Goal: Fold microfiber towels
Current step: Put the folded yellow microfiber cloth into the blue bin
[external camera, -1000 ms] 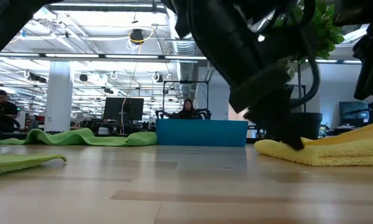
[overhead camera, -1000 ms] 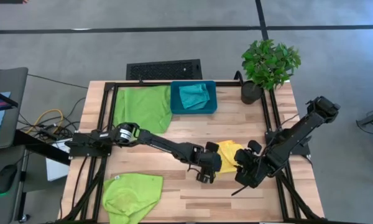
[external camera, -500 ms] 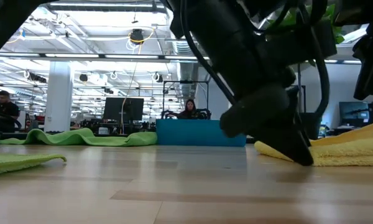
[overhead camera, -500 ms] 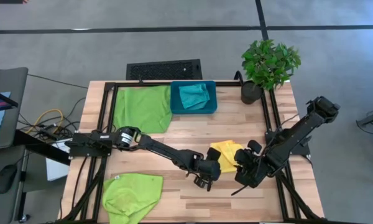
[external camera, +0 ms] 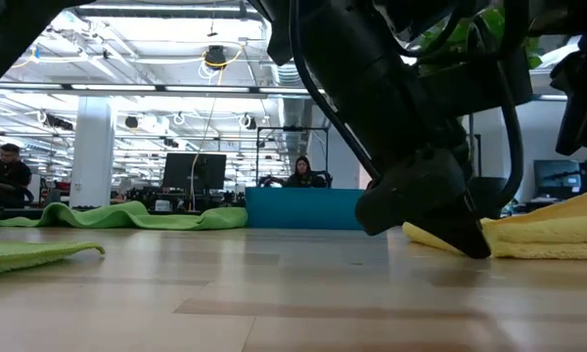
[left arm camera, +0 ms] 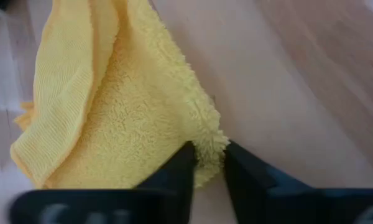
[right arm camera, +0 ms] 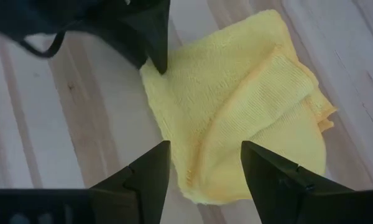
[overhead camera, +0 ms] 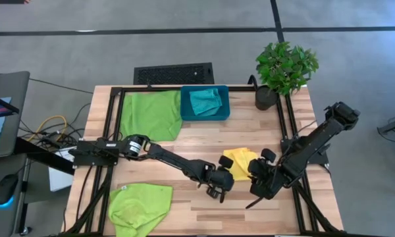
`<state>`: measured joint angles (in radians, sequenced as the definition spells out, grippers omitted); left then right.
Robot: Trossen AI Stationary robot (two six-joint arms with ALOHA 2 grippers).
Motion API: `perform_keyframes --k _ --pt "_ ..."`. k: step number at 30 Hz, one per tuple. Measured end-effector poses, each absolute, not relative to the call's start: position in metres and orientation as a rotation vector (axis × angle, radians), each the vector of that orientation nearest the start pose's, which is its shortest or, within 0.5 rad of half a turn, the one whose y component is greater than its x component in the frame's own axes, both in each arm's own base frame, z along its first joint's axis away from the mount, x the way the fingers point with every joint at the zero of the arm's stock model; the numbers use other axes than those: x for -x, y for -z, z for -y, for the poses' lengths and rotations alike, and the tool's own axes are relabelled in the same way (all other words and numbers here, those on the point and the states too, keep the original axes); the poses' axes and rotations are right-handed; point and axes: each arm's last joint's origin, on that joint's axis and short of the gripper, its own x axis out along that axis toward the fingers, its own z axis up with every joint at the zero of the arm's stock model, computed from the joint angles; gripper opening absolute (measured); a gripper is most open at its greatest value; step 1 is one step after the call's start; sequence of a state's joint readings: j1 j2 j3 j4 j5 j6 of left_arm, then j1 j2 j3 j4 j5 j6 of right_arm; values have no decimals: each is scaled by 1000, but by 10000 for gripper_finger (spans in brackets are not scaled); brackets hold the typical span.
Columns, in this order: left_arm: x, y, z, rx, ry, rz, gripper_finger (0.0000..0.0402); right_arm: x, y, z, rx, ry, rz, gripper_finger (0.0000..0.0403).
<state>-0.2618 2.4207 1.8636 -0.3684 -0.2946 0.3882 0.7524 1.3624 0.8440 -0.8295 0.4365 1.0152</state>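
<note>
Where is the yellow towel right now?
In the high view the yellow towel lies right of the table's centre, between the left gripper, pinching its corner, and the right gripper.

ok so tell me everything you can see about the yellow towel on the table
The yellow fluffy microfiber towel lies partly folded on the wooden table, one ribbed layer doubled over the plush one, edges uneven. It sits between the two arms. The left tool pinches its near corner between its dark fingers, down at table level. The right tool hovers open above it without touching.
</note>
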Motion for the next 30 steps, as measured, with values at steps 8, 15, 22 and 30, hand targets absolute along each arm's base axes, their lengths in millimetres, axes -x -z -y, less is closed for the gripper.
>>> perform_keyframes --k 8,15,22,30 --pt "-500 -123 122 -609 133 -902 6 -175 -199 -154 -42 200 -1091 221" --pt "-509 -137 109 -486 133 -884 2 -187 -170 -169 144 99 -1127 221" --pt "-512 -147 102 -414 168 -907 1 -196 -143 -170 214 235 -1150 221" --pt "-515 -155 103 -404 182 -887 0 -206 -127 -162 228 221 -1282 221"
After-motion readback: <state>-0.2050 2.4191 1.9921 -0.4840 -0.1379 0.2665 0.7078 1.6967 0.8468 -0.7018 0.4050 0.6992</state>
